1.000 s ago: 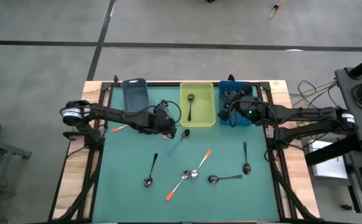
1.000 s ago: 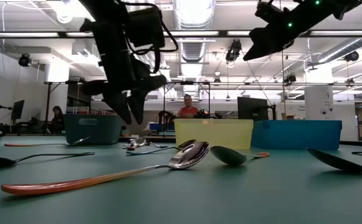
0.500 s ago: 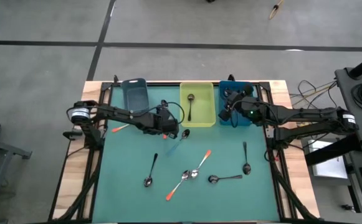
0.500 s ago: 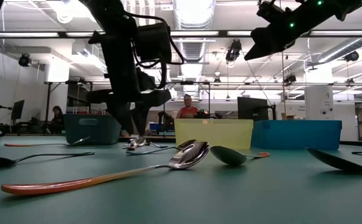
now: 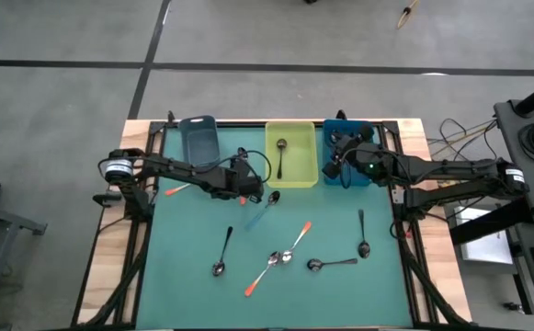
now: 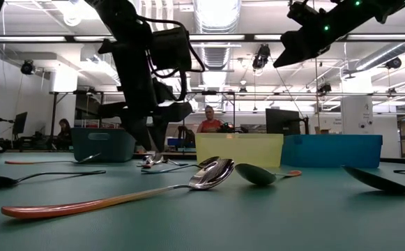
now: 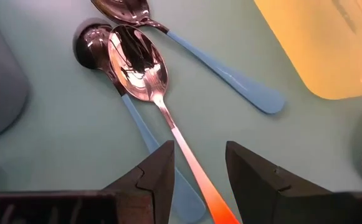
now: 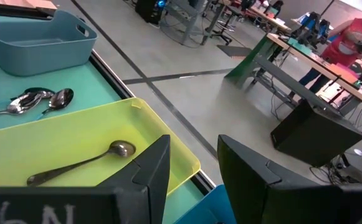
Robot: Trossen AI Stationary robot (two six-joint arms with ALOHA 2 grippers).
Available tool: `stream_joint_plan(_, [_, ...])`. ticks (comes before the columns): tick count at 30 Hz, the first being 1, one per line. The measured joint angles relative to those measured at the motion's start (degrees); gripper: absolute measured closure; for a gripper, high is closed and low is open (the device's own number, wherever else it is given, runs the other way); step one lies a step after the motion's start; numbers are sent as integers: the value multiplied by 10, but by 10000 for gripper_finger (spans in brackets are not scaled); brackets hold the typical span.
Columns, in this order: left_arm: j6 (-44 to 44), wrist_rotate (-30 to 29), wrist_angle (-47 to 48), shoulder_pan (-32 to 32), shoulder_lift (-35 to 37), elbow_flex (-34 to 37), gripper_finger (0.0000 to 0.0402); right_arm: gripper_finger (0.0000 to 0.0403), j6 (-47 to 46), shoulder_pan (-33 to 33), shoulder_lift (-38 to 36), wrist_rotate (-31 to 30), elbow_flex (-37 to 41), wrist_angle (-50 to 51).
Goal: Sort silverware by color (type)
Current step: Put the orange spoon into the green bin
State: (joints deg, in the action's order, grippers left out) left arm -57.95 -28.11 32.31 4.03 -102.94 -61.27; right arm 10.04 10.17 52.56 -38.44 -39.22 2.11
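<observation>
My left gripper [image 5: 248, 193] is low over the table near the yellow bin, open. Its fingers stand on either side of an orange-handled spoon's handle [image 7: 192, 167] without touching it. That spoon's shiny bowl [image 7: 137, 59] lies across a blue-handled spoon [image 7: 144, 132]. A second blue-handled spoon [image 7: 230, 78] lies beside them on the mat. My right gripper [image 5: 331, 168] hangs open and holding nothing, high above the blue bin, beside the yellow bin [image 8: 56, 146], which holds one dark spoon [image 8: 81, 163].
More spoons lie on the green mat: two crossed orange ones [image 5: 276, 260], black ones [image 5: 222, 253] [image 5: 361, 234] [image 5: 333, 264], and an orange one [image 5: 173, 190] by the left arm. Grey bin [image 5: 198, 138], yellow bin [image 5: 291, 152] and blue bin [image 5: 349, 147] line the far edge.
My left gripper has come down toward the table onto the cluster of spoons near the yellow bin, its fingertips now close to the mat. The spoons have stayed where they were.
</observation>
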Motion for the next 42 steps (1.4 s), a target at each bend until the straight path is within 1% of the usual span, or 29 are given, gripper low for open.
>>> stream_joint_plan(5, [4, -14, -3, 0, 0, 0, 277, 278, 0, 0, 0, 0, 0, 0])
stream_joint_plan(27, [4, -29, -23, 0, 0, 12, 277, 278, 0, 0, 0, 0, 0, 0])
stream_joint_plan(36, [-9, -29, -49, 0, 0, 39, 277, 278, 0, 0, 0, 0, 0, 0])
stream_joint_plan(42, [-11, -29, -55, 0, 0, 42, 277, 278, 1, 0, 0, 0, 0, 0])
